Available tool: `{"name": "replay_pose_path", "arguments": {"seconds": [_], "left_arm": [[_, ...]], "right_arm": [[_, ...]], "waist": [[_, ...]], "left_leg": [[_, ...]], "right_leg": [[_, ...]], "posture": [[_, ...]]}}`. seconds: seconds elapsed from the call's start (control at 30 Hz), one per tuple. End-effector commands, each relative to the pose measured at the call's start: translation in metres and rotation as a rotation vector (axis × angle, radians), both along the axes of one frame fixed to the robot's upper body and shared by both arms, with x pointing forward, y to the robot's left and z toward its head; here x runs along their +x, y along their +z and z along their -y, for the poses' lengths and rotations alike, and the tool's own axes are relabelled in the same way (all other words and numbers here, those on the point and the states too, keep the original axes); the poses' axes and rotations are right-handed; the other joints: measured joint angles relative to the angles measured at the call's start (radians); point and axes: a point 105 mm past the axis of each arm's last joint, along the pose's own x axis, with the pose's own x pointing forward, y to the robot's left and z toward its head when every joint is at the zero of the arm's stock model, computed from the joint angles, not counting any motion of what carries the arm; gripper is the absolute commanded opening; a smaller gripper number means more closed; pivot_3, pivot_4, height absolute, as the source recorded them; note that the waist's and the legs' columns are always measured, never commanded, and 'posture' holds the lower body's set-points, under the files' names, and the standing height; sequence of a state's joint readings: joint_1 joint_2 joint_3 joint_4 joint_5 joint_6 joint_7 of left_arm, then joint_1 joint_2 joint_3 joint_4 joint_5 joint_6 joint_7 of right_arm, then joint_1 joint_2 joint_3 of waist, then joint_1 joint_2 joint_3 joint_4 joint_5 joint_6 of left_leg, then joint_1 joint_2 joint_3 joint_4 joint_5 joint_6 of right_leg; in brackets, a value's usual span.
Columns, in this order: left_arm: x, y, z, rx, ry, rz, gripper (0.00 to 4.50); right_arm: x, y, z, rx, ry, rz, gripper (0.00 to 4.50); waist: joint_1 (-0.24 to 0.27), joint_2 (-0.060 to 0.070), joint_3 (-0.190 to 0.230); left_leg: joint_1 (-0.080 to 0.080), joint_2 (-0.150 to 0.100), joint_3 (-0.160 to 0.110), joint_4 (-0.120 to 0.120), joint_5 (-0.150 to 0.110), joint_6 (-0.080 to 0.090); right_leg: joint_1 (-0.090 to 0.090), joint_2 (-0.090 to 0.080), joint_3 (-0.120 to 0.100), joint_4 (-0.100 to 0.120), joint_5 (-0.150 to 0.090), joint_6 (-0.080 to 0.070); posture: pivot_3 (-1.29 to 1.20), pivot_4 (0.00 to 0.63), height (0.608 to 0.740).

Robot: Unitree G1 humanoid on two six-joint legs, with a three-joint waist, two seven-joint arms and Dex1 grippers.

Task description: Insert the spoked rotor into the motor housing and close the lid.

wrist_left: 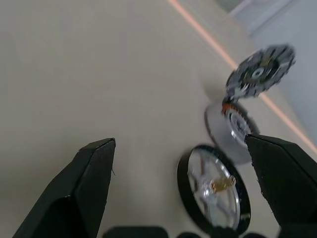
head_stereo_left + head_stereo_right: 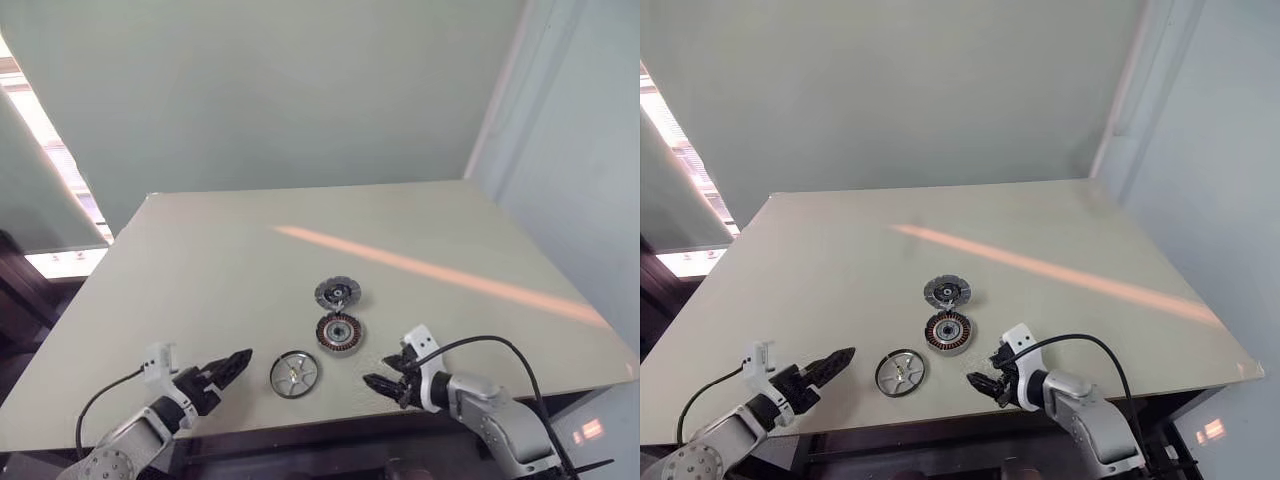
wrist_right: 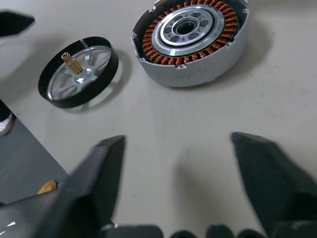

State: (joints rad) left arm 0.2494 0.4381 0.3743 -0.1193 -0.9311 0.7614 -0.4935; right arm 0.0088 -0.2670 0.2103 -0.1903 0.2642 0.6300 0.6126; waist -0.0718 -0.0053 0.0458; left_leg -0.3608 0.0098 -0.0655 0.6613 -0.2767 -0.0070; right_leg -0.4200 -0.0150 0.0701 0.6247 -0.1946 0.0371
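**Three parts lying loose on table, both grippers empty**

Spoked rotor (image 2: 293,373) is lying flat near the table's (image 2: 200,260) front edge, brass pinion sticking up from its hub. Motor housing (image 2: 339,333) is sitting just beyond and to its right, copper windings facing up, not touching it. Lid (image 2: 337,293) is resting right behind the housing, apparently tilted against it. Left gripper (image 2: 236,364) is hovering just left of the rotor, fingers spread, holding nothing. Right gripper (image 2: 385,377) is hovering near the housing's front right, fingers spread wide, empty too.
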Motion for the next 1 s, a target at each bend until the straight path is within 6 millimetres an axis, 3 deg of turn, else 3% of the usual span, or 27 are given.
{"name": "replay_pose_path", "arguments": {"seconds": [0.03, 0.77, 0.9, 1.0], "left_arm": [[-0.001, 0.006, 0.002, -0.044, -0.017, -0.022, 4.50], [-0.006, -0.034, 0.076, -0.314, -0.147, -0.423, 4.50], [-0.004, -0.032, 0.077, -0.335, -0.133, -0.397, 4.50], [0.002, -0.027, 0.067, -0.328, -0.084, -0.332, 4.50]], "right_arm": [[0.010, 0.018, -0.003, 0.018, -0.014, 0.099, 4.49], [0.015, 0.019, 0.002, -0.015, -0.043, 0.152, 4.49], [0.014, 0.019, 0.003, -0.017, -0.048, 0.157, 4.49], [0.009, 0.018, 0.002, 0.022, -0.039, 0.104, 4.49]], "waist": [[0.000, 0.000, 0.000], [0.018, 0.007, -0.004], [0.023, 0.007, -0.004], [0.022, 0.007, -0.004]], "left_leg": [[0.000, 0.000, 0.000, 0.000, 0.000, 0.000], [0.005, -0.003, -0.001, 0.002, 0.000, 0.000], [0.008, -0.004, -0.001, 0.002, 0.000, -0.001], [0.008, -0.004, -0.001, 0.001, 0.000, -0.001]], "right_leg": [[0.000, 0.000, 0.000, 0.000, 0.000, 0.000], [0.007, -0.001, 0.000, 0.000, 0.000, 0.000], [0.010, -0.003, 0.000, -0.001, -0.001, 0.001], [0.009, -0.003, 0.000, -0.001, -0.001, 0.001]], "posture": [[0.00, 0.000, 0.740], [0.00, 0.000, 0.740], [0.00, 0.000, 0.740], [0.00, 0.000, 0.740]]}}
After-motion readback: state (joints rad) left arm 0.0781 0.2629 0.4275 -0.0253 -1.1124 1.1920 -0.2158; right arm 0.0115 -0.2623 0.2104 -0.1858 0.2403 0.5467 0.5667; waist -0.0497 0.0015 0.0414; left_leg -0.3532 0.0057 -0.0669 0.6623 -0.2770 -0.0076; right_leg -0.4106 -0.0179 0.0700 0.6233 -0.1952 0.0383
